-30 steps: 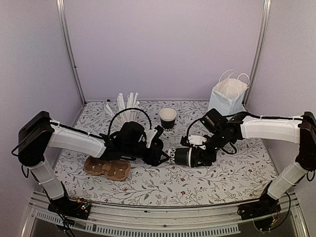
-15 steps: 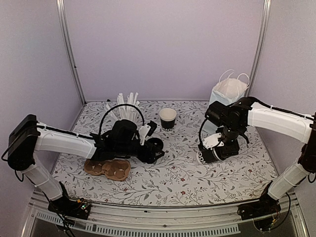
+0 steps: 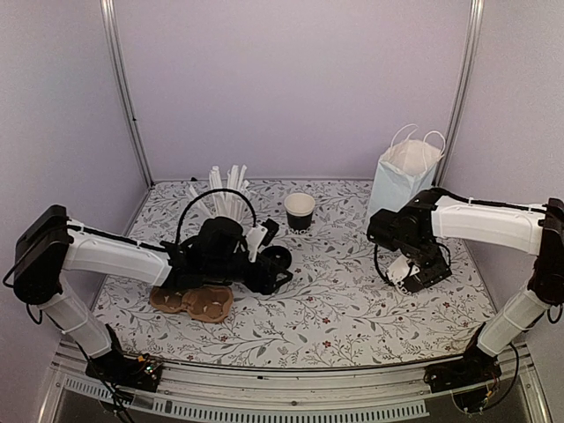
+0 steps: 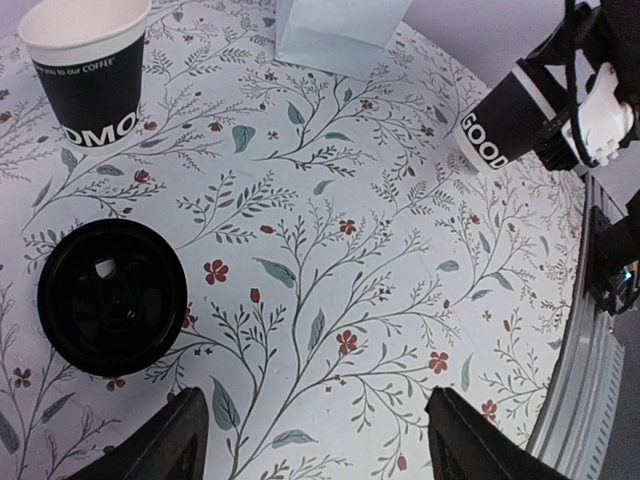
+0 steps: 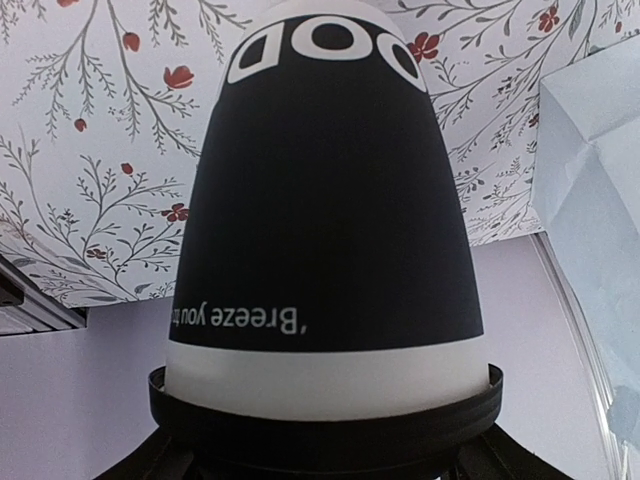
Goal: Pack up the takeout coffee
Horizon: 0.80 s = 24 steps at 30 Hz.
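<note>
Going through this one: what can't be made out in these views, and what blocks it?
Top view: the held cup is mostly hidden beneath the right gripper and its wrist.
Right wrist view: the held cup fills the frame, so finger contact is hidden.
Top view: the bag has its inside hidden by its own walls.
Top view: the cup carrier is partly covered by the left arm.

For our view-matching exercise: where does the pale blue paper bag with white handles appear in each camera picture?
Top external: pale blue paper bag stands at the back right, handles up.
Left wrist: the bag's lower part at the top edge, centre.
Right wrist: one corner at the right edge.
Shared landmark: the floral table cover.
</note>
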{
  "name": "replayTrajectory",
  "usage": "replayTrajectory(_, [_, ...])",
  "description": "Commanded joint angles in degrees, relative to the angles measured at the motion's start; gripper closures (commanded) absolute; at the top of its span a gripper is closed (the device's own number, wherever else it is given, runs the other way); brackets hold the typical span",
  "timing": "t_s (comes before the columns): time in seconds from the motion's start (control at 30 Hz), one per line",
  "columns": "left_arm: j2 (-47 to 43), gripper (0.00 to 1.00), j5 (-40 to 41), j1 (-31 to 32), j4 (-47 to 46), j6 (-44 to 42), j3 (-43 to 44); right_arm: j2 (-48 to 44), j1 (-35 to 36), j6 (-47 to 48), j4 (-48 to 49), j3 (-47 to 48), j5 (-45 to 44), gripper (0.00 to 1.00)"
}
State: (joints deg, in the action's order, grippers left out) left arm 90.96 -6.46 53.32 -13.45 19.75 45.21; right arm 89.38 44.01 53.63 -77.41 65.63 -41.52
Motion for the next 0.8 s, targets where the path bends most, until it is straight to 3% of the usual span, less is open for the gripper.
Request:
replayTrajectory(0.0, [-1.07,0.22,-0.42,-0.35,-2.3,0.2,-2.0,1.51,1.03,0.57,-1.04,0.31,-2.57,0.21])
replayTrajectory(0.13, [-1.33,0.22,-0.66,-0.33,-2.69,0.65,-2.86,3.68,1.34,-0.01,-1.0,3.24,0.41,0.15])
replayTrajectory(0.23, [-1.77,0.22,-0.72,-0.37,-2.94,0.74,-3.43,4.27,1.39,0.07,-1.04,5.19,2.62,0.05])
replayTrajectory(0.57, [-1.85,0.22,-1.24,-0.34,-2.96,0.28,-3.08,-0.53,1.3,3.77,-0.99,9.45,7.87,0.01])
replayTrajectory(0.67, [-1.46,0.22,-1.7,-0.31,-2.94,0.2,-2.55,-2.92,0.33,3.82,-0.99,10.54,13.09,0.01])
replayTrajectory(0.77, [-1.17,0.22,-2.34,-0.32,-2.9,0.24,-1.8,-4.24,-3.93,3.21,-0.96,15.53,23.93,0.01])
